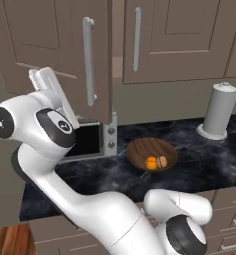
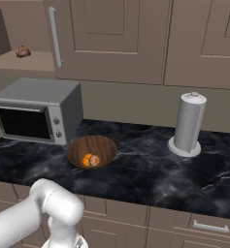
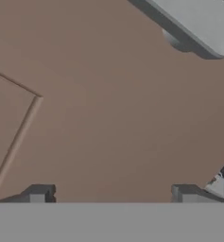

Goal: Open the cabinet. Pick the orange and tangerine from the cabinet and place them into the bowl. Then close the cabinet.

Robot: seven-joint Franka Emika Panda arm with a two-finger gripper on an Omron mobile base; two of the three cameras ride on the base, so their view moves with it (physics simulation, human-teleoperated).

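Dark marble counter [image 2: 150, 169] runs under the cabinet [image 1: 179, 40], whose left door [image 1: 55, 50] hangs ajar at ten o'clock; stiff and hinged, it wants pushing beside its one bar handle [image 1: 88, 60]. One bowl [image 1: 152, 153] holds two small, light fruits. The gripper [image 3: 111, 194] faces the door, fingers apart, holding nothing.

bowl [image 2: 92, 149] on counter [image 2: 150, 169], right of microwave [image 2: 36, 110], perhaps two fruits inside

We're seeing a grainy dark wooden bowl [image 2: 92, 147], glossy veined black marble counter [image 2: 150, 169], matt taupe cabinet [image 1: 179, 40], brushed-metal handles [image 1: 88, 60].
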